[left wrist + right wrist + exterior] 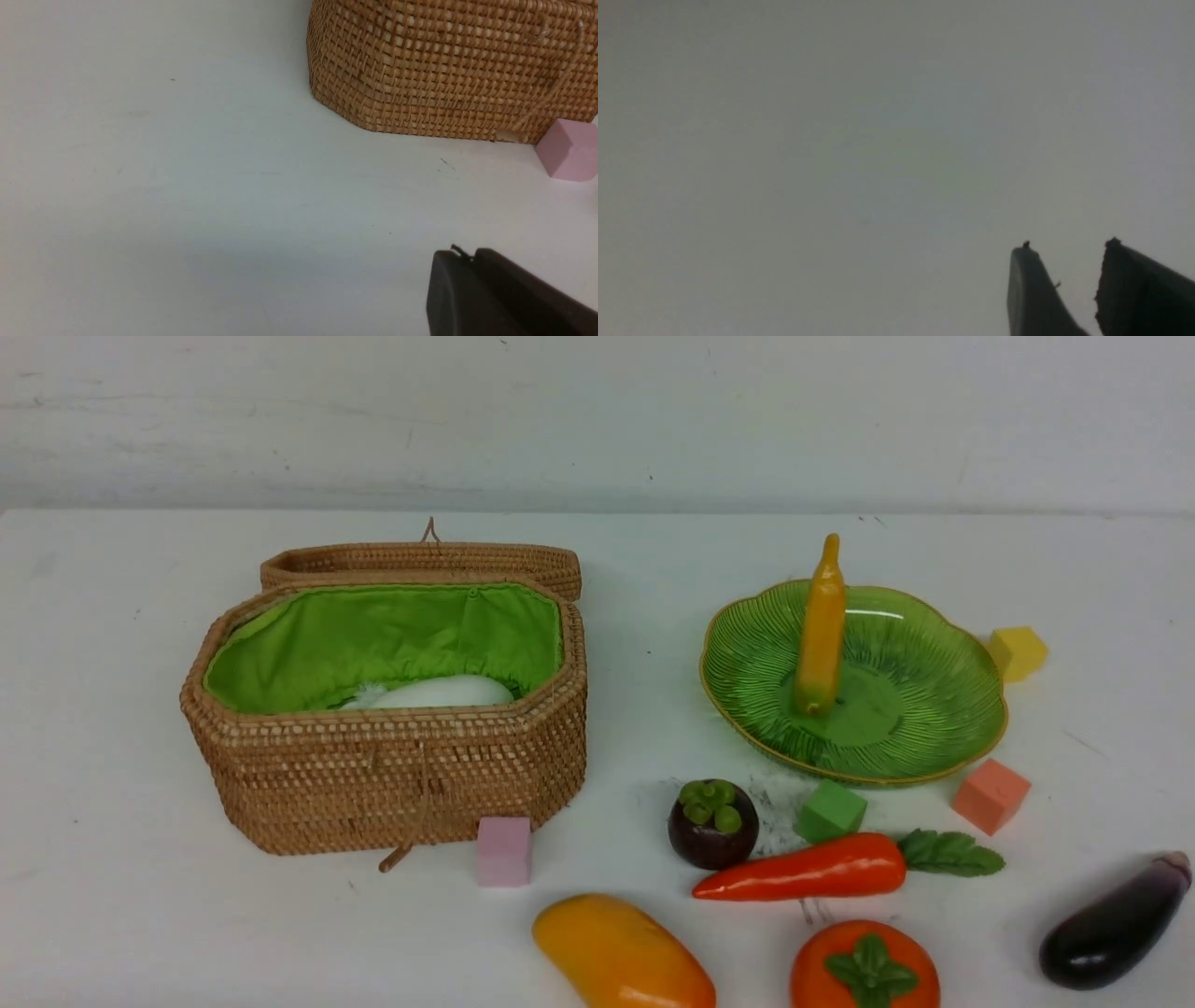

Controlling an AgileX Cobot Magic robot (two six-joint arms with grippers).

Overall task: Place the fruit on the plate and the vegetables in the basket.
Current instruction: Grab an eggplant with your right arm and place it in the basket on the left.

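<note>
The wicker basket (392, 775) stands open at the left with the white radish (439, 693) inside; its wall (448, 65) shows at the upper right of the left wrist view. The banana (822, 625) lies on the green plate (943, 728). On the table in front lie the mangosteen (712, 823), carrot (812, 870), mango (621, 954), persimmon (864, 971) and eggplant (1116, 924). My left gripper (467, 254) is shut and empty over bare table near the basket. My right gripper (1069, 245) is open with nothing between its fingers, over plain table. Neither gripper shows in the front view.
Foam cubes lie about: a pink cube (504, 851) against the basket's front, also the pink cube (570, 149) in the left wrist view, a green cube (829, 810), an orange cube (990, 795) and a yellow cube (1018, 653) around the plate. The basket lid (420, 560) lies behind.
</note>
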